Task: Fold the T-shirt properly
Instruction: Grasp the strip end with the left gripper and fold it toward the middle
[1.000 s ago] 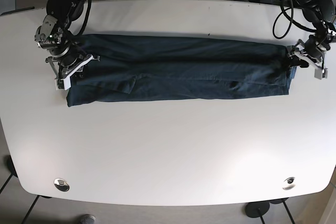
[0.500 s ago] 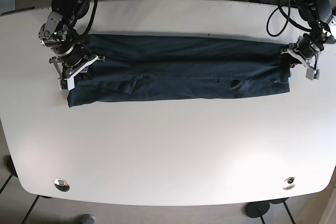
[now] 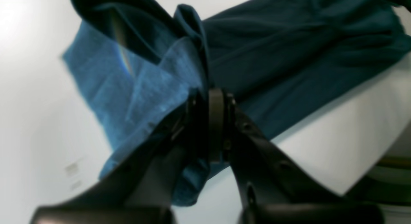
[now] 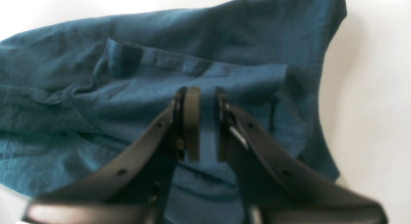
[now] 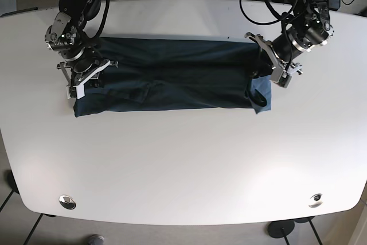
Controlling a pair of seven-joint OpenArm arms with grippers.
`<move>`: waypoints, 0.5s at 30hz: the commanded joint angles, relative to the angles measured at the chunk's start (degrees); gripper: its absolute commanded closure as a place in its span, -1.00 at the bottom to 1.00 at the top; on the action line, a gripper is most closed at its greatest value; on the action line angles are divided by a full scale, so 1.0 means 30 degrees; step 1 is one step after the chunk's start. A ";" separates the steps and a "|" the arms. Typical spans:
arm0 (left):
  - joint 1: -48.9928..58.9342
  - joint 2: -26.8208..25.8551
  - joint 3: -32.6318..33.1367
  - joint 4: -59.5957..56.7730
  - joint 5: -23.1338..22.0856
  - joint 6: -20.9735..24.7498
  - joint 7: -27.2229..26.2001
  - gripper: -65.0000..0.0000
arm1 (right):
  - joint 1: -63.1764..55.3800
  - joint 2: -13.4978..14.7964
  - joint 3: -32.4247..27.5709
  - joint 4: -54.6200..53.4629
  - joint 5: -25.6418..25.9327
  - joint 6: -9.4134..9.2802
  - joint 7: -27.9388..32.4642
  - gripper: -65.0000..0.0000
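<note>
T-shirt (image 5: 172, 78) lies lengthwise across the surface (image 5: 183, 170), its long axis running between the arms. Left hand (image 3: 208, 121) pinches the lifted end, apparently firmly; right hand (image 4: 202, 121), slightly spread, rests over the far end.

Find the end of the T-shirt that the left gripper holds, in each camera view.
Base: lifted fold of the T-shirt, right of centre, under the left gripper.
Left wrist: centre, bunched between the shut gripper's pads, paler underside showing.
Right wrist: not in view; it shows the shirt's other end.
Shared landmark: the white table.

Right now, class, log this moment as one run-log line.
left gripper: shut on T-shirt end, lifted inward | right gripper: open above opposite end | table: shirt partly folded
</note>
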 commanded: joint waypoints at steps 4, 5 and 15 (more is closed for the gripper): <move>-0.0560 0.0626 0.1806 -0.0637 -0.0402 0.0069 -0.0540 0.98 | 0.0016 0.0085 0.0004 0.0490 0.0201 0.0106 0.0343 0.80; -0.0707 0.0626 0.2187 -0.0783 -0.0402 0.0538 -0.0570 0.98 | -0.0042 0.0085 0.0004 0.0490 0.0201 0.0106 0.0343 0.80; -0.2699 0.0626 0.5205 -0.2600 -0.0490 0.2414 -0.0482 0.72 | -0.0511 0.0114 0.0004 0.1076 0.0201 0.0106 0.0343 0.80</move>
